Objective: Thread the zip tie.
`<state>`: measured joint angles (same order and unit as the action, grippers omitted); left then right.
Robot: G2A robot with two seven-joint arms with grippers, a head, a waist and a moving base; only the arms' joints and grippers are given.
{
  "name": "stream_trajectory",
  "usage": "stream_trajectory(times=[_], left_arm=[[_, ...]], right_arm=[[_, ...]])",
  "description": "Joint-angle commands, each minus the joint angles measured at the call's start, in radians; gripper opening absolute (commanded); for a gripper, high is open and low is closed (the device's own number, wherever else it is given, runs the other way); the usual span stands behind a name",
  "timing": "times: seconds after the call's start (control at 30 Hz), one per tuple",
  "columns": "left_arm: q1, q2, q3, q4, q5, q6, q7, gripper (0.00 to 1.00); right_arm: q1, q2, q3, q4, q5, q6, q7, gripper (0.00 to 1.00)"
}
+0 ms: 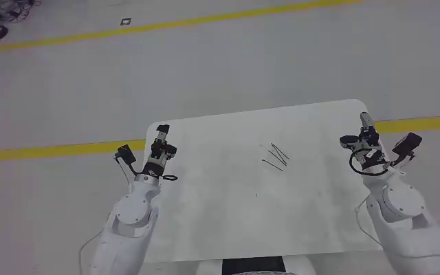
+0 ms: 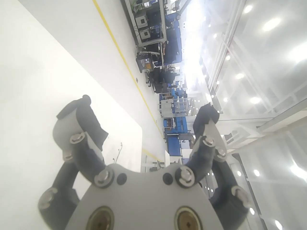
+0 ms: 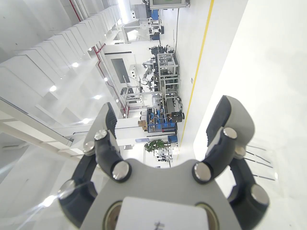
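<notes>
Several thin black zip ties (image 1: pixel 276 158) lie loose on the white table (image 1: pixel 227 199), right of its middle. They also appear as dark lines (image 3: pixel 260 160) beside my right gripper's finger, and faintly as zip ties (image 2: pixel 118 153) far off past my left gripper. My left gripper (image 1: pixel 162 137) stands at the table's left edge, open and empty, its fingers (image 2: pixel 81 118) spread wide. My right gripper (image 1: pixel 364 127) stands at the table's right edge, also open and empty, with fingers (image 3: pixel 219 118) well apart. Both grippers are far from the ties.
A yellow floor line (image 1: pixel 62 149) runs behind the table on both sides. Another yellow line (image 1: pixel 179 23) crosses the floor farther back. Machinery racks (image 2: pixel 146 13) stand in the room beyond.
</notes>
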<state>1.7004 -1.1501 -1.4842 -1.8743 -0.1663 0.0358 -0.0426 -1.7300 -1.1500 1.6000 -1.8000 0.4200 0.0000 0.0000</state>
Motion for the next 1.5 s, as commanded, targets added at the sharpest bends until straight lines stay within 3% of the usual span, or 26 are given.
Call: stream_trajectory(times=[0.0, 0.17, 0.33, 0.4, 0.47, 0.8, 0.87, 1.07, 1.23, 1.33, 1.47], left_arm=[[0.0, 0.0, 0.0, 0.0, 0.0, 0.0, 0.0, 1.0], [0.0, 0.0, 0.0, 0.0, 0.0, 0.0, 0.0, 1.0], [0.0, 0.0, 0.0, 0.0, 0.0, 0.0, 0.0, 1.0], [0.0, 0.0, 0.0, 0.0, 0.0, 0.0, 0.0, 1.0], [0.0, 0.0, 0.0, 0.0, 0.0, 0.0, 0.0, 1.0], [0.0, 0.0, 0.0, 0.0, 0.0, 0.0, 0.0, 1.0], [-0.001, -0.001, 0.005, 0.0, -0.003, 0.0, -0.005, 1.0], [-0.036, -0.008, 0.076, 0.012, 0.007, 0.014, -0.042, 1.0], [-0.084, -0.017, 0.144, 0.04, 0.036, 0.033, -0.04, 1.0], [-0.101, -0.021, 0.17, 0.06, 0.027, 0.037, -0.051, 1.0], [-0.102, -0.021, 0.172, 0.061, 0.023, 0.032, -0.057, 1.0]], right_arm=[[0.0, 0.0, 0.0, 0.0, 0.0, 0.0, 0.0, 1.0], [0.0, 0.013, 0.004, -0.005, -0.184, -0.089, 0.159, 1.0], [-0.009, 0.038, -0.003, 0.015, -0.501, -0.23, 0.416, 1.0], [-0.011, 0.045, 0.002, 0.035, -0.6, -0.293, 0.454, 1.0], [-0.018, 0.047, 0.001, 0.052, -0.619, -0.335, 0.473, 1.0], [-0.018, 0.047, 0.001, 0.052, -0.619, -0.335, 0.473, 1.0], [-0.007, 0.05, 0.002, 0.041, -0.673, -0.34, 0.487, 1.0], [0.054, 0.071, -0.041, 0.025, -0.848, -0.34, 0.63, 1.0], [0.133, 0.092, -0.122, 0.007, -1.001, -0.34, 0.716, 1.0], [0.164, 0.107, -0.183, 0.001, -1.061, -0.34, 0.784, 1.0], [0.164, 0.107, -0.183, 0.001, -1.061, -0.34, 0.784, 1.0]])
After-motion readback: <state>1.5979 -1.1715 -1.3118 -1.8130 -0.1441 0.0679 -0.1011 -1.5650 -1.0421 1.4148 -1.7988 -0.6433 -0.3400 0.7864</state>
